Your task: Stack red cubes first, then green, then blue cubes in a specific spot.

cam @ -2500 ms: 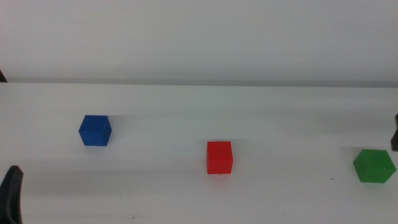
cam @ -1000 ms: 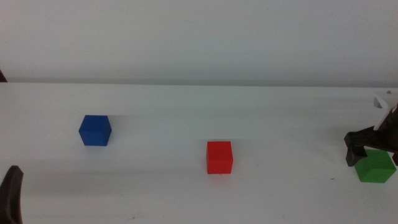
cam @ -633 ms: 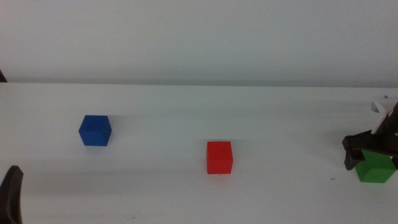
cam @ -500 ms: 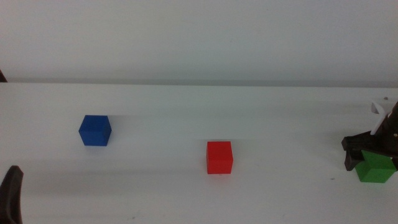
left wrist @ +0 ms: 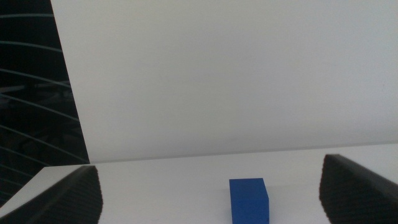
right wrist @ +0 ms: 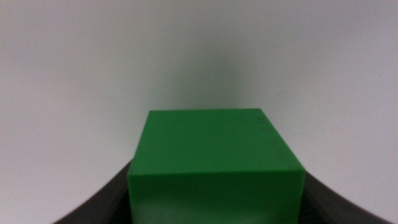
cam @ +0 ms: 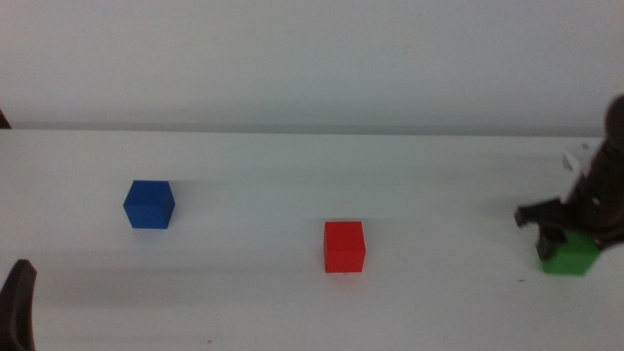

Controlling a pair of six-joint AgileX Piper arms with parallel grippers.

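Observation:
The green cube (cam: pixel 570 258) sits at the far right of the white table. My right gripper (cam: pixel 572 237) comes in from the right and is shut on it; in the right wrist view the green cube (right wrist: pixel 214 149) fills the gap between both dark jaws, which press against its sides. The red cube (cam: pixel 344 246) stands alone on the table's middle. The blue cube (cam: pixel 148 204) stands at the left and also shows in the left wrist view (left wrist: pixel 249 199). My left gripper (cam: pixel 18 302) waits open at the bottom left edge, well short of the blue cube.
The white tabletop (cam: pixel 439 195) meets a white back wall. Nothing else stands on it besides the three cubes. In the left wrist view a dark area (left wrist: pixel 31 93) lies beyond the table's side.
My right gripper came in from the right, dropped over the green cube and closed on it. The cube has shifted a little to the left. The red cube, blue cube and left arm are unchanged.

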